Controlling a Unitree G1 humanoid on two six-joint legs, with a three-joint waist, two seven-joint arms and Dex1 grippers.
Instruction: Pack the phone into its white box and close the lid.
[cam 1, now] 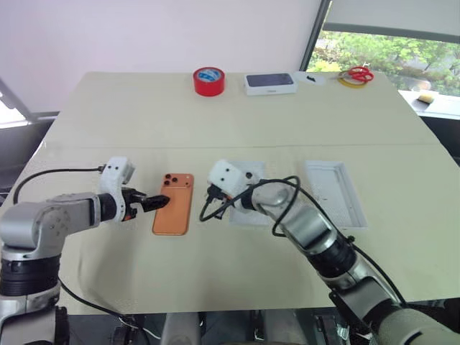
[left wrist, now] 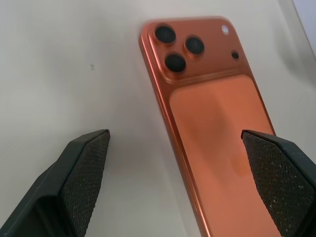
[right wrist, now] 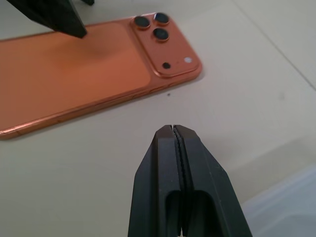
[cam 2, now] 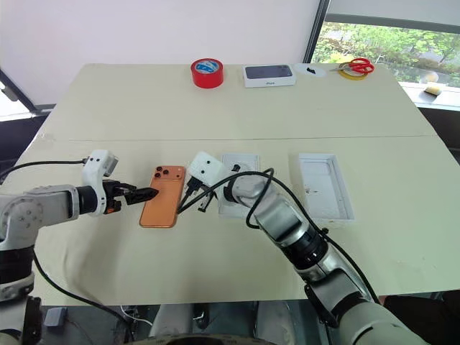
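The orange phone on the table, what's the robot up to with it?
The phone lies camera-side up on the table, not yet packed. The left claw is open at its left edge; the right claw is shut, just beside its right edge. The white box and lid wait to the right.

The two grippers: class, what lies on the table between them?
The phone, back up, lies between the open left gripper and the shut right gripper, as the right eye view shows.
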